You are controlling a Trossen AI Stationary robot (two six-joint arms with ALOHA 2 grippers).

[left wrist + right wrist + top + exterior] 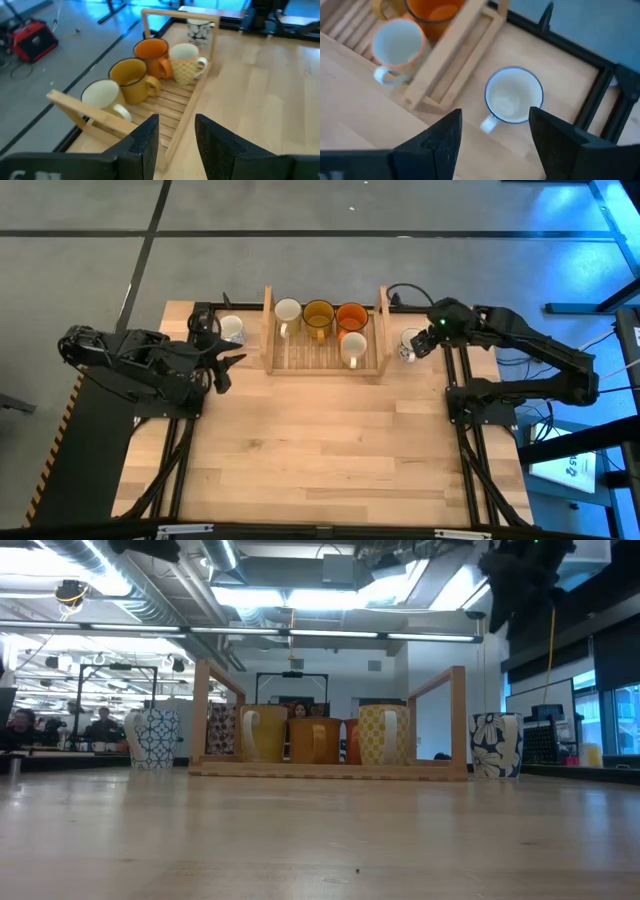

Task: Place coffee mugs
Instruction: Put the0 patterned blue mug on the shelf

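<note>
Directly under our right gripper (492, 137), whose fingers stand apart, a white mug (513, 96) sits on the table (320, 450) just outside the wooden rack (322, 358). Four mugs stand inside it. Our left gripper (226, 369), fingers apart, waits near another white mug (232, 329).

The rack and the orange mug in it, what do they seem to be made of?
The rack looks like pale unfinished wood: grain shows on its slats and end frames. The orange mug has a smooth, slightly glossy coat with a darker rim, so glazed ceramic or enamelled metal; the views cannot settle which.
</note>
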